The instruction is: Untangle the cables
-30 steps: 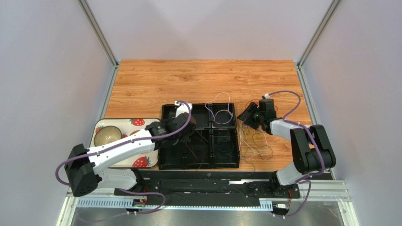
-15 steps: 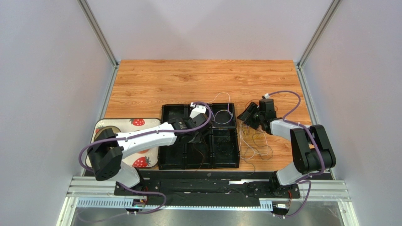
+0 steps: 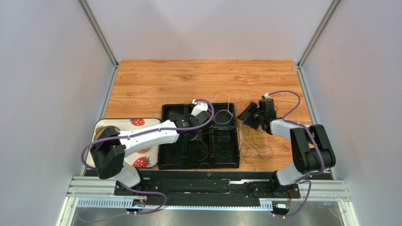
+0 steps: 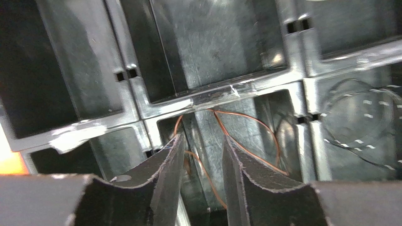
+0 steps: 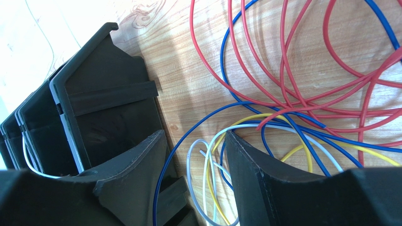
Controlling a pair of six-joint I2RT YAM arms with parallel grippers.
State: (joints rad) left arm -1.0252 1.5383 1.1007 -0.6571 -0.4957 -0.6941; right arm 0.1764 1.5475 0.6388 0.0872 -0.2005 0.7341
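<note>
Tray: the tray (image 3: 198, 166) sits at the middle of the near edge of the table (image 3: 188, 80).
Left arm: the left gripper (image 4: 203, 137) hangs over the tray's middle compartments. Its fingers are narrowly apart and clamp nothing.
Orange cable: the orange cable (image 4: 245, 116) lies looped in the compartment below those fingers, and one strand runs under the gap.
Right arm: the right gripper (image 5: 194, 134) is low over the table, just right of the tray. Its fingers are parted and grip nothing.
Cables: the cables (image 5: 302, 94) lie tangled toward the near right corner. White, yellow and blue strands cross between the right fingers.
Risk, right: closing here likely catches several strands at once, and a pull then tightens the knot.
Risk, left: the springy loop may hook a finger on retreat and climb out of its compartment.
Risk, tray: a low sweep may strike the tray wall.
</note>
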